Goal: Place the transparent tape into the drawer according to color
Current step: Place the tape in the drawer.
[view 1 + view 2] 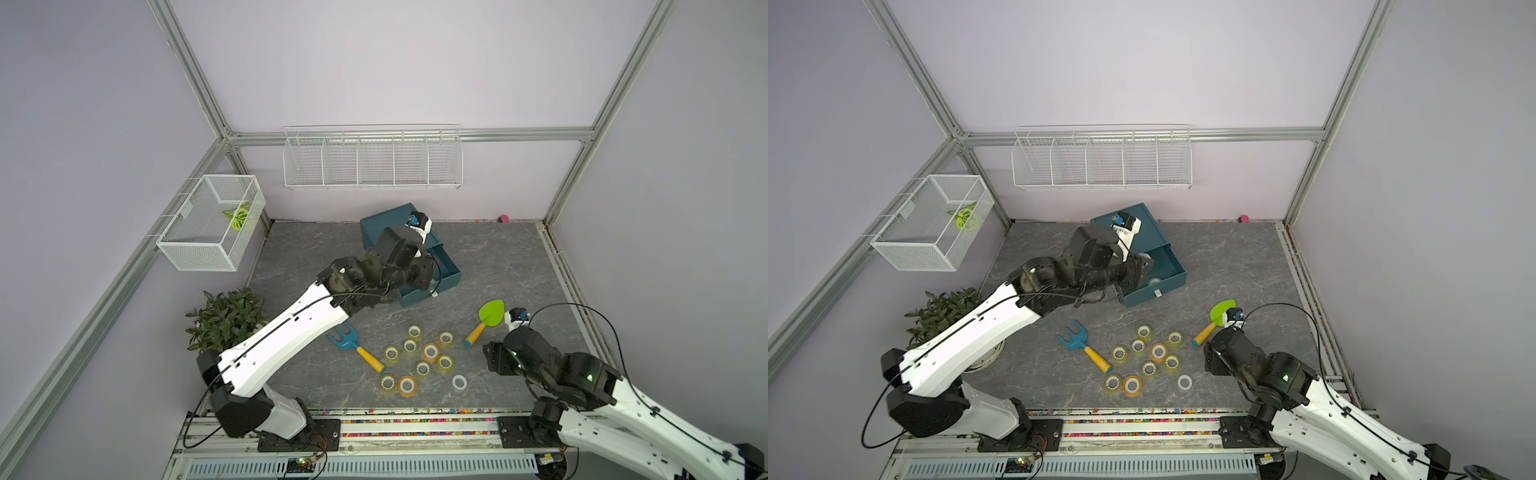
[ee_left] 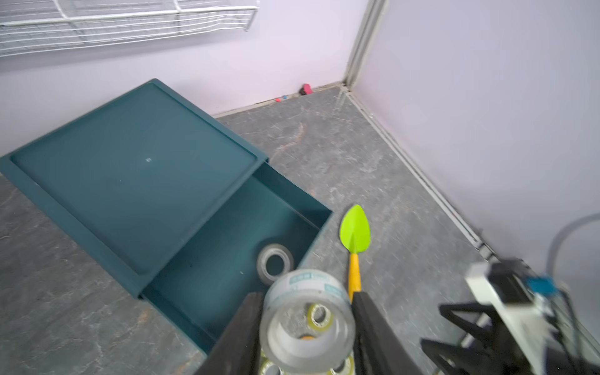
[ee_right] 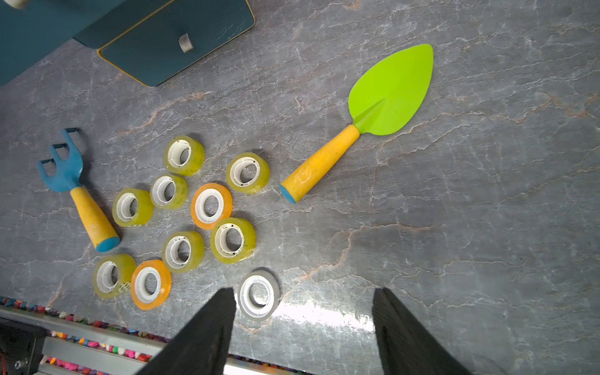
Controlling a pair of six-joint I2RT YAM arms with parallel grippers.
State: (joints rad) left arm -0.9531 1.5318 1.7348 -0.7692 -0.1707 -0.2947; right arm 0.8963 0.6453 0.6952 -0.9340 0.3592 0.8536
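**Tape sorting under way.** The left pincer (image 2: pixel 306 302) pinches a clear tape roll (image 2: pixel 306 324), its fingers (image 2: pixel 246 324) pressing the roll's curved outside from both sides. It holds the roll high above the open drawer (image 2: pixel 319 233) of a teal cabinet (image 2: pixel 130 168) that stands at the back of the grey marbled counter (image 3: pixel 454 227). A band of teal print runs round the held roll's core, too blurred to read. A second clear roll (image 2: pixel 275 263) lies flat on the drawer floor, close to the front wall. A small pale tab (image 3: pixel 185 42) sits on the drawer front; whether it bears writing cannot be told.

The right pincer (image 3: pixel 305 302) hangs above the counter near its front rail (image 3: pixel 91 349), fingers spread wide with nothing between them. A whitish roll (image 3: pixel 258 294) lies flat just beside one finger (image 3: pixel 214 321). Beyond it seven yellow-green rolls (image 3: pixel 233 239) and two orange rolls (image 3: pixel 211 206) lie flat in a loose cluster, white cores showing, some touching. A blue toy rake (image 3: pixel 65 168) with a yellow handle lies on one side of the cluster, a green toy trowel (image 3: pixel 389 94) with a yellow handle on the other. No lettering on the counter rolls can be made out.
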